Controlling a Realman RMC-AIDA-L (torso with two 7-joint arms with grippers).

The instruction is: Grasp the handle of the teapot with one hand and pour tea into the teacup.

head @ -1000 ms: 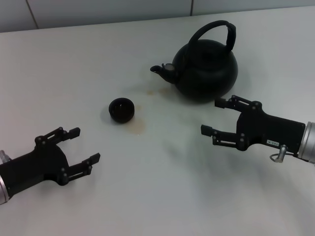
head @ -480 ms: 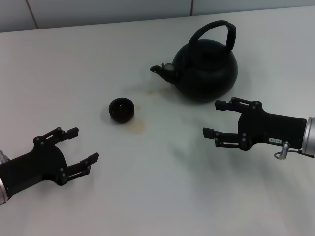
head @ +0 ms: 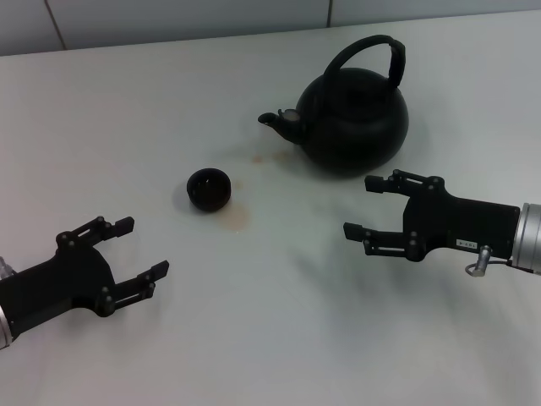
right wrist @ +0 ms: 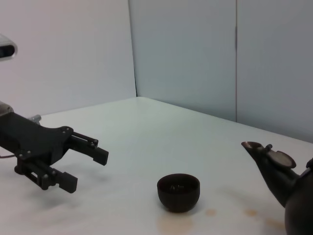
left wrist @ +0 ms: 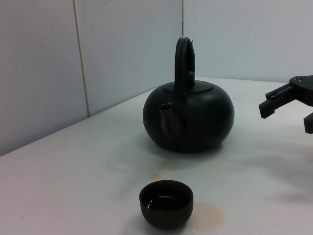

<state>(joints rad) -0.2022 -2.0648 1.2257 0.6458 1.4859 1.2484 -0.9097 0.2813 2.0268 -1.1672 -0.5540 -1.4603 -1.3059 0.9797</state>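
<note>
Since a second ago the right gripper [head: 362, 206] has crept slightly left, jaws spread, just below the teapot [head: 353, 118]; its handle [head: 372, 52] stands upright, the cup [head: 208, 188] well apart. Left gripper [head: 135, 250] waits spread. Left wrist view: the spout [left wrist: 167, 113] faces the cup [left wrist: 166, 202], which sits by tea stains, so a fast tilt could spill. Right wrist view: tea stains on the table [right wrist: 146, 127] beside the cup [right wrist: 178, 191].

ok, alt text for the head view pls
A black teapot stands upright at the far side of a white table, spout toward a small black teacup on its left. The open right hand hovers just in front of the teapot; the open left hand sits near left.
</note>
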